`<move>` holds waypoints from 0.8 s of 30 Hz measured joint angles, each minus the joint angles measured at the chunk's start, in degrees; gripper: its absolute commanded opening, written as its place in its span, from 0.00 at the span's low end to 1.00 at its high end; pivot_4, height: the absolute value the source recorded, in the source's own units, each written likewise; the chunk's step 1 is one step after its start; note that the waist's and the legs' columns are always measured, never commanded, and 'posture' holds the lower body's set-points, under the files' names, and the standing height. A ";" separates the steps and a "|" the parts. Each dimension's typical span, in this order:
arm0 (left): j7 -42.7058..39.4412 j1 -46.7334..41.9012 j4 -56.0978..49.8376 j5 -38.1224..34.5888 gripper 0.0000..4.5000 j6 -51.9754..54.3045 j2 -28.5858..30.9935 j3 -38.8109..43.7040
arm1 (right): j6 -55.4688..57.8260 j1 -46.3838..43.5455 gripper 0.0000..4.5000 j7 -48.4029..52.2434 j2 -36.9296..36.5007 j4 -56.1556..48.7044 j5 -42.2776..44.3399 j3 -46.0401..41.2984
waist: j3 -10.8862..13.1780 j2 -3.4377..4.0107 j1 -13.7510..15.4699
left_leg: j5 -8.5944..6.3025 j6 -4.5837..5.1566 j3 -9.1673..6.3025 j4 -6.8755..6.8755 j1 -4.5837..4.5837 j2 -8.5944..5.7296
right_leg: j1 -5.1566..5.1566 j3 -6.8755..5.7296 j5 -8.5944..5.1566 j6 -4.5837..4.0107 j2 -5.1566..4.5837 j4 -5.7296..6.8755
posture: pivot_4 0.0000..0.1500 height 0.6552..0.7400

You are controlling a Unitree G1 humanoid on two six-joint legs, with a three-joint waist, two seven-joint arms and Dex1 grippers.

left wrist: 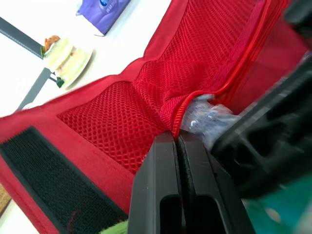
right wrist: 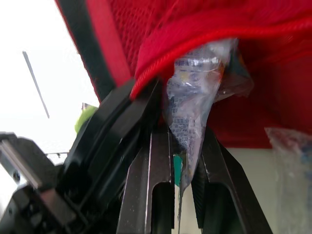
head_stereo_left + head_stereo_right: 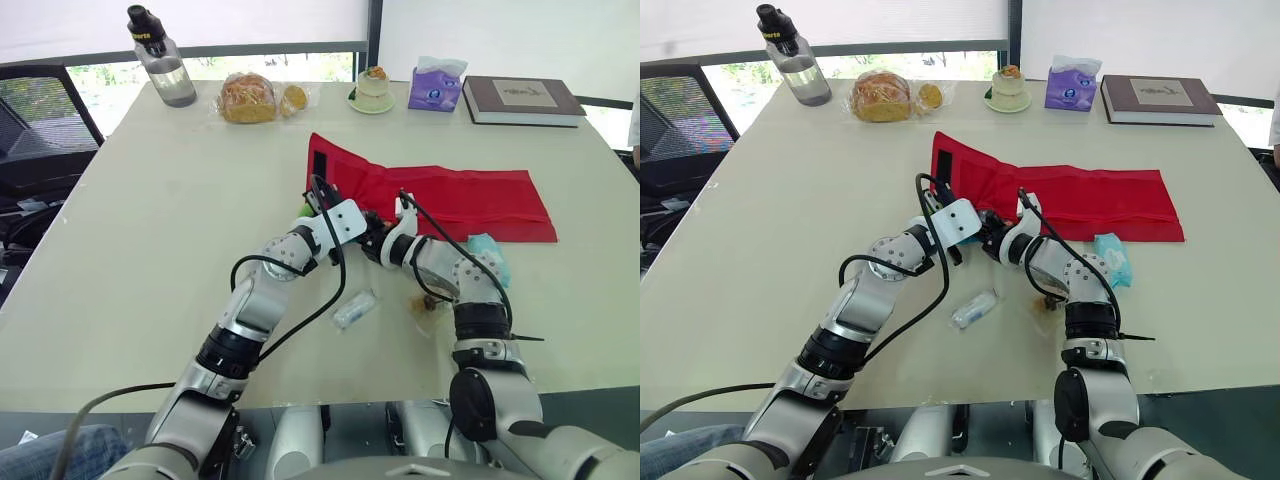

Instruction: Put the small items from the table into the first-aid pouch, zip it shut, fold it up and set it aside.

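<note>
We have the red first-aid pouch (image 3: 470, 200) lying opened out on the table (image 3: 150, 220). Its long axis runs across in front of us, and the end flap with the black strip is raised on our left. Both grippers meet at its near edge.

The left gripper (image 1: 176, 139) is pinched closed on the zipper edge (image 1: 181, 112) of the mesh pocket (image 1: 146, 97), lifting it so the mouth gapes. The right gripper (image 2: 184, 130) is clamped on a clear packet (image 2: 195, 83). The packet stands up along the fingers, its long axis in line with them and its far end already under the lifted red edge.

The pocket mouth lies straight ahead of the right fingertips, just beside the left pinch, and the packet points into it. We judge that the next move is a push along the packet's own axis, then a release, while the left holds the lip up. The soft packet may buckle against the mesh rather than slide in.

Two more items wait on the table. A clear wrapped item (image 3: 355, 308) lies between our forearms. A teal packet (image 3: 489, 252) lies just beside the right forearm near the pouch's edge, so the right arm is nearer to it.
</note>
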 measured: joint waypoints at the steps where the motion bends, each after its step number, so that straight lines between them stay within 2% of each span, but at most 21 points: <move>1: -0.15 0.13 -0.31 -0.18 0.00 0.00 -0.19 -0.01 | -0.99 -0.09 0.02 -0.03 0.01 0.51 0.48 -0.71 | 0.00 0.00 0.04 | 0.00 0.00 0.01 0.00 0.00 0.00 | 0.00 0.01 0.00 0.00 0.00 0.00 | 1.00 1.00; 14: -0.79 0.42 -1.25 -1.33 0.00 0.45 -0.78 0.26 | -4.44 -0.30 0.02 -1.74 0.03 1.91 3.74 -1.98 | 0.00 0.01 0.10 | 0.00 0.00 0.03 0.00 -0.01 0.00 | 0.00 0.02 0.00 0.00 -0.01 -0.02 | 1.00 1.00; 21: -1.42 0.81 -1.07 -2.98 0.00 0.97 -0.44 1.39 | -4.20 0.28 0.02 -0.91 -0.10 -1.24 -1.35 2.27 | 0.00 0.01 0.01 | 0.00 0.00 0.04 -0.04 -0.02 0.00 | -0.03 0.05 0.00 0.00 0.00 -0.03 | 1.00 1.00; 24: -1.60 0.81 -1.02 -3.36 0.00 0.73 -0.28 1.38 | -3.71 1.31 0.31 -0.62 -0.05 -2.35 -2.14 2.41 | 0.00 0.00 0.07 | 0.00 0.00 0.05 -0.10 -0.02 0.00 | -0.03 0.05 0.00 0.00 -0.01 -0.08 | 1.00 1.00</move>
